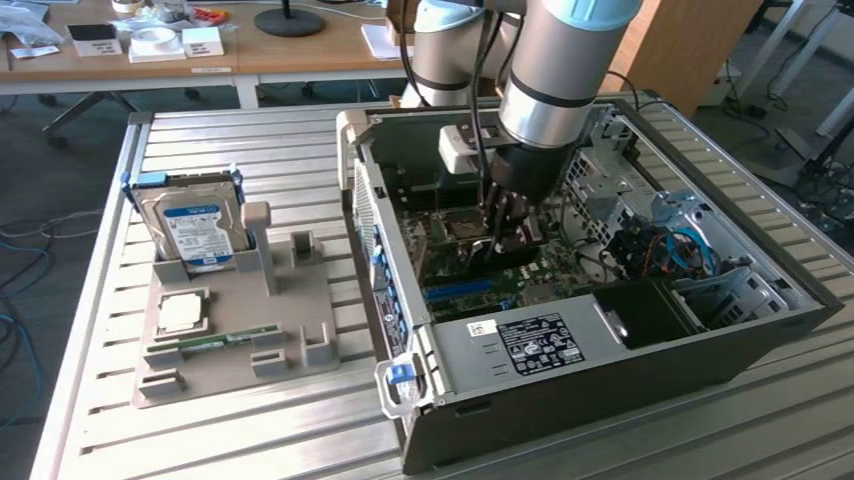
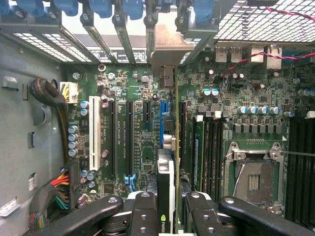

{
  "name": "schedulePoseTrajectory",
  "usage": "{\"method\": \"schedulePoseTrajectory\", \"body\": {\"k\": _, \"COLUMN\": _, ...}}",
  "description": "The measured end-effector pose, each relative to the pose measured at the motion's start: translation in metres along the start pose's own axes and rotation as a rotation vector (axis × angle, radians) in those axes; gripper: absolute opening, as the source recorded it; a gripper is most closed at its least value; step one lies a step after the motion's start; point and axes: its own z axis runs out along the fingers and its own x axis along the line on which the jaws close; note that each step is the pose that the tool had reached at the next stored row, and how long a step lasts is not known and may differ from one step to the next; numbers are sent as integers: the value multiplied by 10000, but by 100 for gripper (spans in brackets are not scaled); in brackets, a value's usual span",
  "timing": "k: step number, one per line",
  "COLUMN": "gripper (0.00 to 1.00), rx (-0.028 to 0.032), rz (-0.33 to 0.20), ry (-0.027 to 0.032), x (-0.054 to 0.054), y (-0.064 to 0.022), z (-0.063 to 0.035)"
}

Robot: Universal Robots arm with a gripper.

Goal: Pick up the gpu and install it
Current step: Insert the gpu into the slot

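The gpu [image 2: 166, 169] stands on edge between my fingers, seen from above as a thin strip with its metal bracket [image 2: 170, 42] against the rear slot openings. My gripper [image 2: 170, 204] is shut on it, one black finger [image 2: 143, 211] on each side. The card sits low over the green motherboard [image 2: 142, 98], in line with the blue slot [image 2: 162, 120]; I cannot tell whether it is seated. In the exterior view my gripper [image 1: 510, 222] reaches down inside the open computer case [image 1: 601, 400].
A white slot [image 2: 94, 132], black slots [image 2: 129, 137], the CPU socket [image 2: 253, 172] and a cable bundle [image 2: 54, 108] surround the card. On the exterior view's left a grey fixture [image 1: 307, 300] holds a hard drive [image 1: 198, 225], a CPU [image 1: 180, 312] and a RAM stick [image 1: 220, 340].
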Motion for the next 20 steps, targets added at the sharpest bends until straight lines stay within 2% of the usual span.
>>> {"method": "schedulePoseTrajectory", "body": {"k": 7, "gripper": 27, "rx": 25, "rz": -21, "ry": -10, "x": 0, "y": 4, "z": 13}}
{"method": "schedulePoseTrajectory", "body": {"k": 11, "gripper": 27, "rx": 81, "rz": -32, "ry": -88, "x": 0, "y": 19, "z": 13}}
{"method": "schedulePoseTrajectory", "body": {"k": 20, "gripper": 27, "rx": 83, "rz": -33, "ry": -77, "x": 21, "y": 35, "z": 13}}
